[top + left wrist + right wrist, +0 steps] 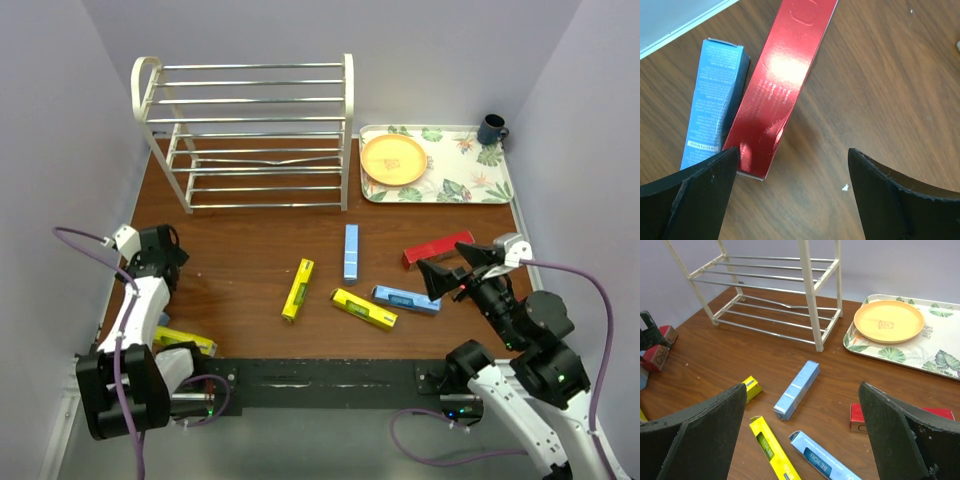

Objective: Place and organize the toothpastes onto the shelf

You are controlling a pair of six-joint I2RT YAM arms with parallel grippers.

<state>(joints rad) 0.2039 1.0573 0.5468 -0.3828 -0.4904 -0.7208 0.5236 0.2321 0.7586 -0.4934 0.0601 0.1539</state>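
Looking like square one to me: the white wire three-tier shelf point(250, 130) is standing at the back of the brown wooden bench point(250, 240) with not one carton sitting on its bars. Every toothpaste I can find is lying flat on the bench.

The left end effector point(792, 170) is hovering wide open and gripping nothing. It's hanging over a light blue carton point(715, 105) and a shiny red carton point(782, 75) that are lying right beside each other near the left edge.

The right end effector point(802, 390) is gaping fully open too, also empty. It's looking down on the middle scatter: two yellow cartons point(298, 289), two more light blue cartons point(351, 253) and another red carton point(438, 249). A third yellow carton point(185, 341) is lying by the left arm's base.

I'm counting eight for sure and not spotting a ninth clearly. So basically the whole job is waiting: picking, placing and sorting.
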